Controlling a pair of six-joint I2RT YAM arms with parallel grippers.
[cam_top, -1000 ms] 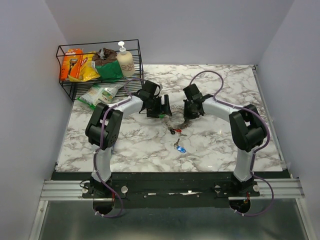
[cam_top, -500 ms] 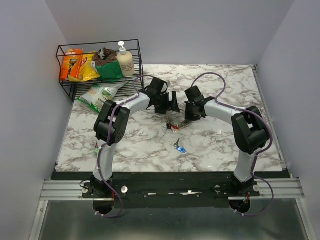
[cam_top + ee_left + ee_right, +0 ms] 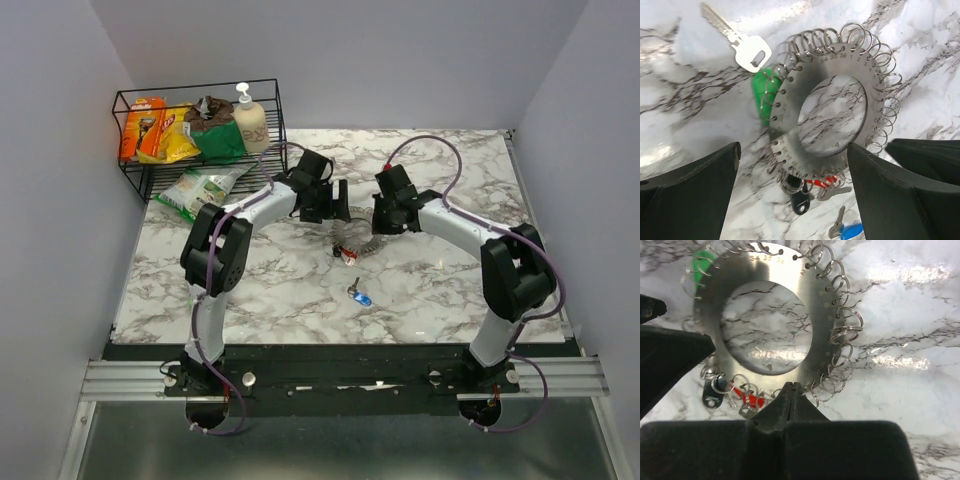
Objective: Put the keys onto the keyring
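The keyring is a flat silvery disc with an open centre and many small split rings around its rim. It also shows in the right wrist view and between the two grippers in the top view. A green key, a black key and a red key hang on its rings. Loose on the marble lie a silver key and a blue key. My left gripper stands wide open above the ring, holding nothing. My right gripper is shut above the ring's near rim.
A black wire basket at the back left holds snack packs and a soap bottle. A green-white bag lies in front of it. Walls close in on the left, back and right of the marble table.
My left gripper has moved slightly toward the back, staying open. The right gripper has risen a little, leaving the keyring on the table.
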